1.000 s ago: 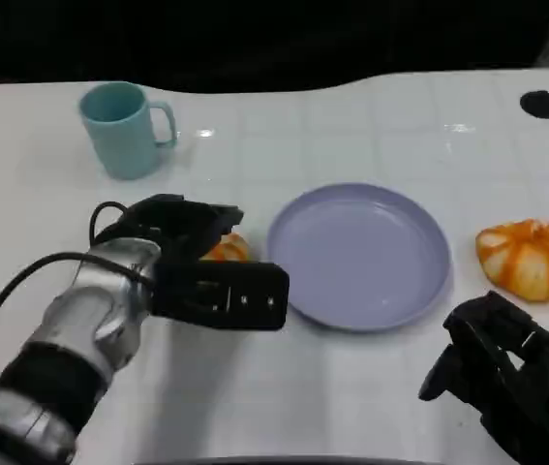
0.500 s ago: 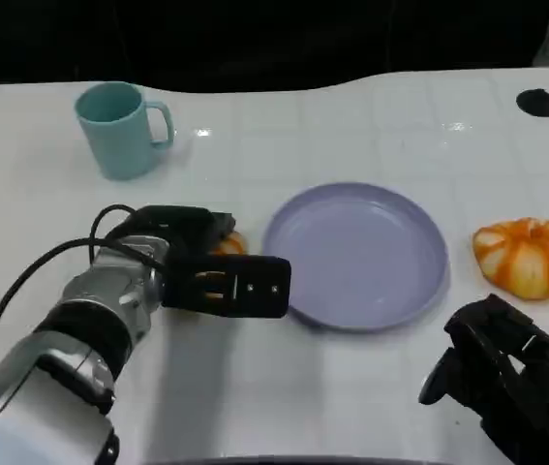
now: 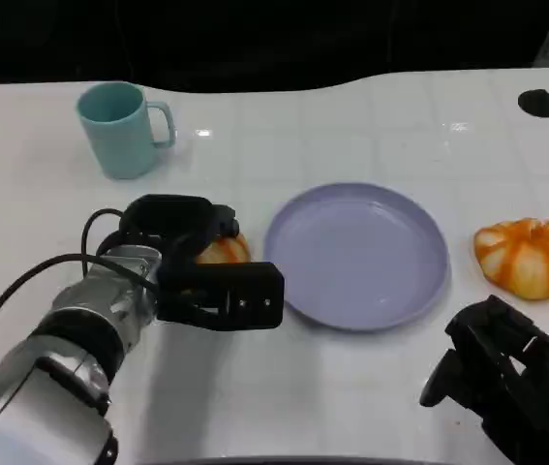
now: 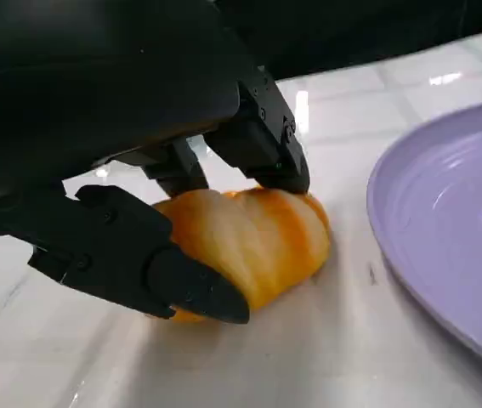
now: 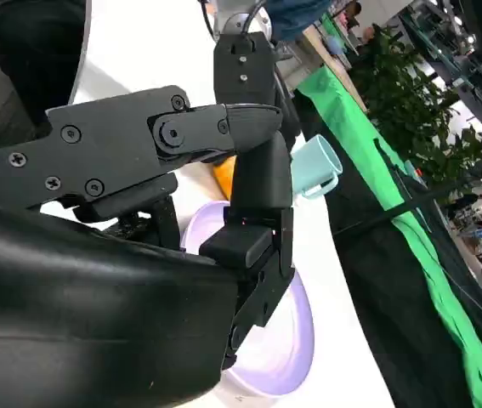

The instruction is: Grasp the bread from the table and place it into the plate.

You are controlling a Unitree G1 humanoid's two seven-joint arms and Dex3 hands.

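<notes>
A small golden bread roll (image 3: 224, 250) lies on the white table just left of the lavender plate (image 3: 361, 254). My left hand (image 3: 192, 262) is wrapped around it: in the left wrist view the fingers (image 4: 258, 144) press on the far side of the roll (image 4: 249, 238) and the thumb (image 4: 138, 255) presses on its near side. The roll still touches the table. The plate (image 4: 445, 229) has nothing on it. My right hand (image 3: 506, 383) rests at the near right with its fingers (image 5: 249, 187) curled in and holding nothing.
A second, larger orange-striped bread (image 3: 528, 257) lies right of the plate. A teal mug (image 3: 119, 128) stands at the back left. Black round holes (image 3: 539, 104) mark the table's far corners. The table's far edge meets a dark background.
My left hand has settled closer around the roll, and more of the roll now shows beside the fingers. The right hand, plate and mug have not moved.
</notes>
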